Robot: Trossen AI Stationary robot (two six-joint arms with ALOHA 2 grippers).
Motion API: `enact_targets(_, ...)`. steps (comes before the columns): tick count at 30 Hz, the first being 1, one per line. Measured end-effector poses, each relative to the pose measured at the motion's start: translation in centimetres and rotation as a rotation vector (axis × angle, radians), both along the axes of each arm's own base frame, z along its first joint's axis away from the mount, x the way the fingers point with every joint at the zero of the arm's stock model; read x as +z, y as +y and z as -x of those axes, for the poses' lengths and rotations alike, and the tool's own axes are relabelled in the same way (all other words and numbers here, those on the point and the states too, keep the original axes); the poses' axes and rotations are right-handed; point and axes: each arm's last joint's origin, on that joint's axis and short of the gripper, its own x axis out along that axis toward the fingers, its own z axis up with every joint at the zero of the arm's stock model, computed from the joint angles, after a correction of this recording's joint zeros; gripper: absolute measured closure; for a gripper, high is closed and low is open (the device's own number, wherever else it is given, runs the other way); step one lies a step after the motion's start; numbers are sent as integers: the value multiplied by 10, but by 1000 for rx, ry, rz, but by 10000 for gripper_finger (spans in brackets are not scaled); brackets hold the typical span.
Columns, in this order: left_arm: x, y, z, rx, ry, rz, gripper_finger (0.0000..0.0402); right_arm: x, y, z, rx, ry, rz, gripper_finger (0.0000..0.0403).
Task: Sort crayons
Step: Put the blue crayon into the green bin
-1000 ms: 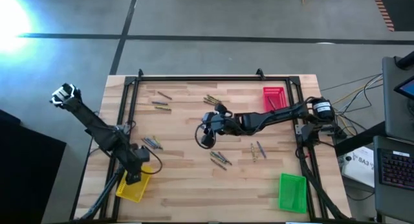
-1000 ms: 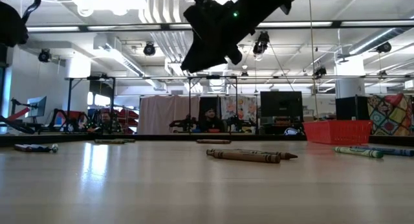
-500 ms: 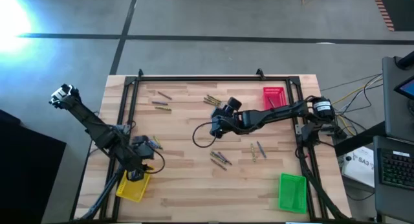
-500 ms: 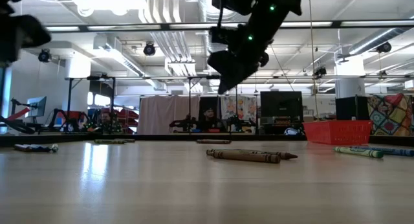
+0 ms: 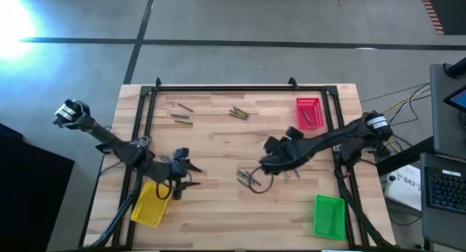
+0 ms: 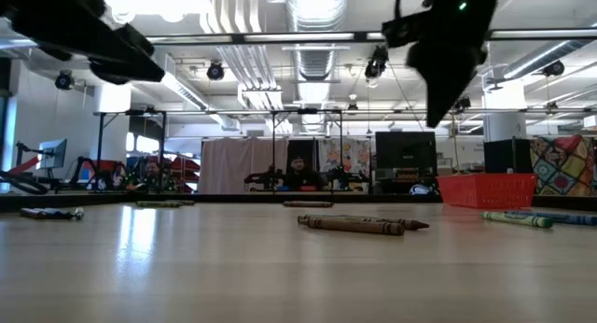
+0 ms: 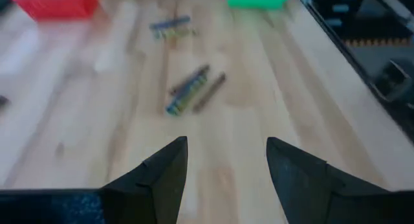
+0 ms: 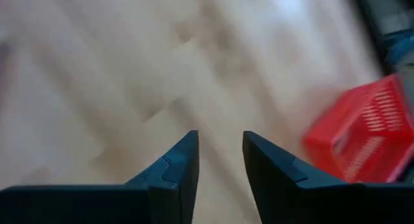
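High view: crayons [image 5: 248, 178] lie just beside the right gripper [image 5: 266, 165], jaws apart, empty.

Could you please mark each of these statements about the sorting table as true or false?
1. The red tray has crayons in it. True.
2. The green tray sits beside the yellow tray. False: the yellow tray is at the opposite near corner.
3. The left gripper holds a crayon. False: its open fingers have nothing between them.
4. The right gripper is near the loose crayons at mid-table. True.
5. Every crayon is already in a tray. False: several lie on the table.
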Motion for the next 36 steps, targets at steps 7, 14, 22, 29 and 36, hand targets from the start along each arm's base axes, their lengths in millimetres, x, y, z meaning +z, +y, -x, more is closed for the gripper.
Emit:
enact_targets(7,-6,8,-17,254,-49,-178,208,14,15,13,-8,-52,-103,338)
enact_targets(14,-22,2,-37,335,33,-403,208,5,11,30,-227,26,-167,325)
enact_targets(22,-42,4,-57,368,125,-405,210,-33,7,42,-280,74,-201,265)
enact_targets(29,-34,18,-66,257,145,-218,243,-65,5,49,-296,62,-271,262)
enact_targets(36,-34,25,-65,231,141,-165,275,-83,2,57,-302,30,-315,261)
